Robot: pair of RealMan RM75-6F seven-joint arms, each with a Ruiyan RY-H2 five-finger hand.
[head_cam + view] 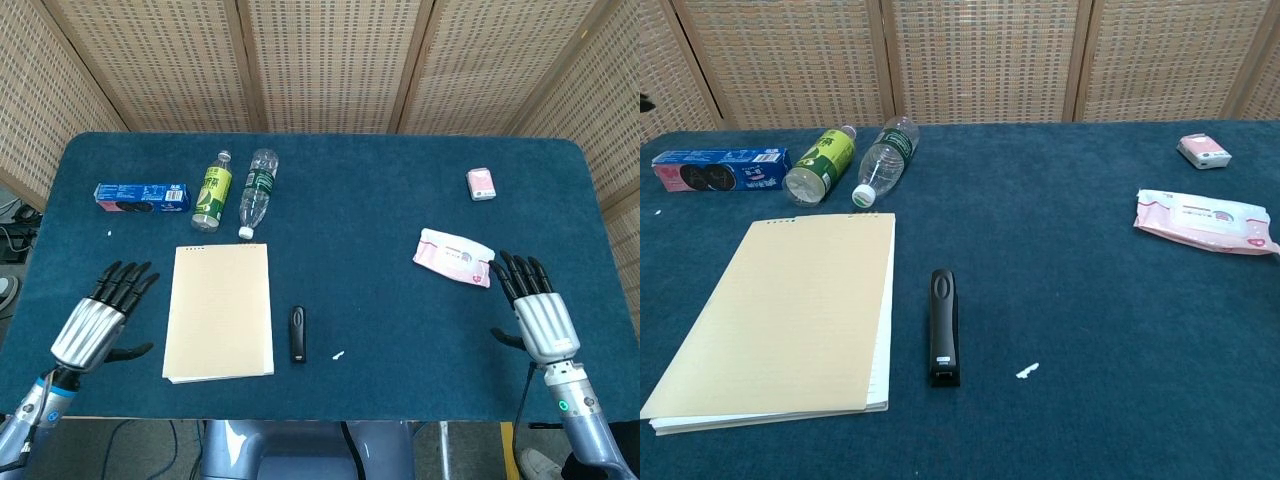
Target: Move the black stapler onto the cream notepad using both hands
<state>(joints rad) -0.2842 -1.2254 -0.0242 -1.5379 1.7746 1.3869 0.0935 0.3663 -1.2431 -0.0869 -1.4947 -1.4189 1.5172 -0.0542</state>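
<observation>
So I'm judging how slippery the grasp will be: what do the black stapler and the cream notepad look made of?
The slim black stapler looks like hard plastic, matte to faintly glossy, with a small pale metal-looking part at its near end. The cream rectangular notepad looks like plain matte paper: stacked white page edges show along its right side, so its top sheet may shift under load.

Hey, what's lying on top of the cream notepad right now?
Nothing lies on the cream notepad; its top sheet is bare. The black stapler sits on the cloth just beside its right edge. What is under the notepad is covered, so I cannot tell.
</observation>
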